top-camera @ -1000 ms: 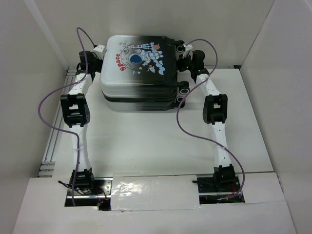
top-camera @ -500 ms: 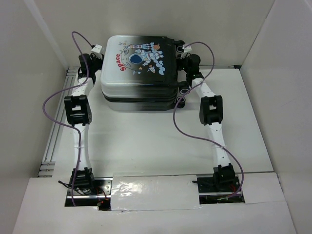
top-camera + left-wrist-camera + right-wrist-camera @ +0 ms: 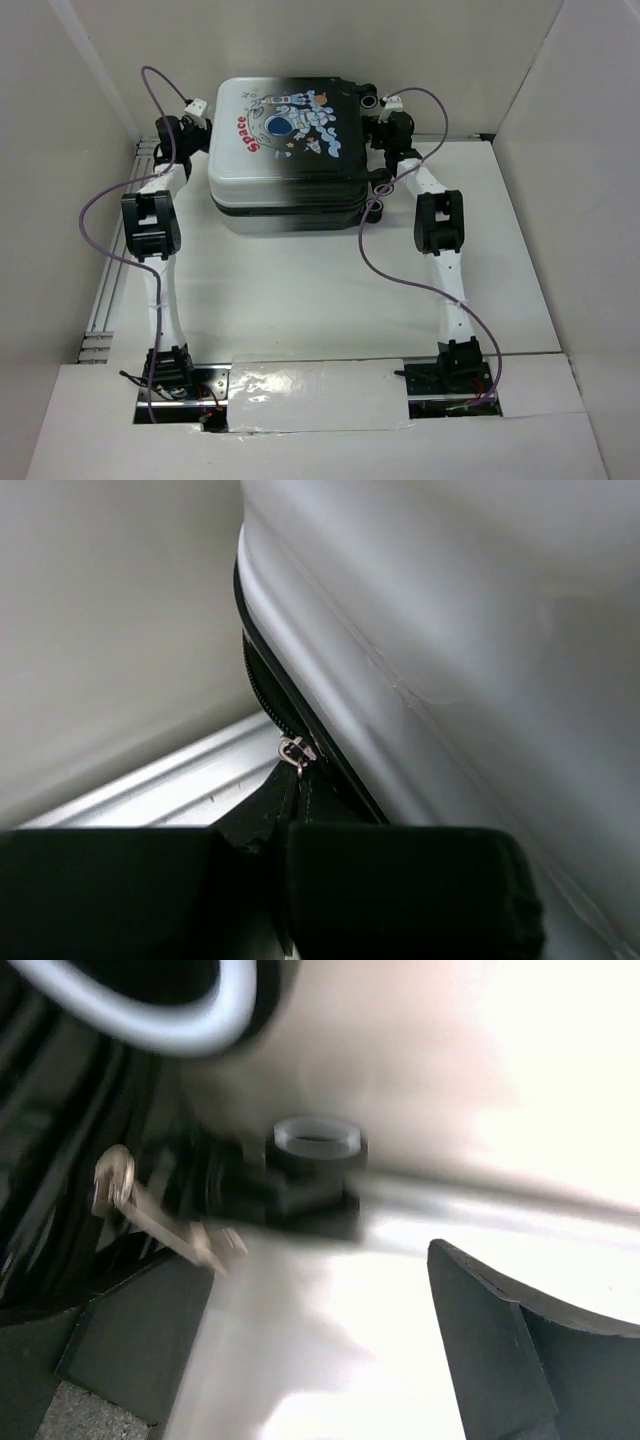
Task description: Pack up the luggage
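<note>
White walls (image 3: 80, 100) box in a pale surface (image 3: 300, 290), with a ribbed metal rail (image 3: 110, 290) running along its left edge. Beside the rail the left arm stretches away from its base, a purple cable (image 3: 100, 200) looping off it. The left claw (image 3: 178, 138) sits against the far left side of the luggage (image 3: 285, 150).

In the left wrist view, its black fingers (image 3: 400, 880) are pressed together at the dark zip line between the two shell halves. A small metal zip ring (image 3: 293, 750) sits just above the tips. Whether a tab is caught between them cannot be told.

The luggage lies flat and closed at the far middle of the surface, close to the back wall. Its astronaut print and red "Space" lettering face up, and the shell fades from white on the left to black on the right.

On its right side, between the two black wheels, the right claw (image 3: 388, 135) is spread wide and grips nothing. The right wrist view shows its fingers (image 3: 130, 1340) well apart. A metal zip pull (image 3: 150, 1210) hangs free just beside the left finger, and a blurred wheel (image 3: 140, 1000) sits above it. The right arm runs back to its base, trailing its own purple cable.
</note>
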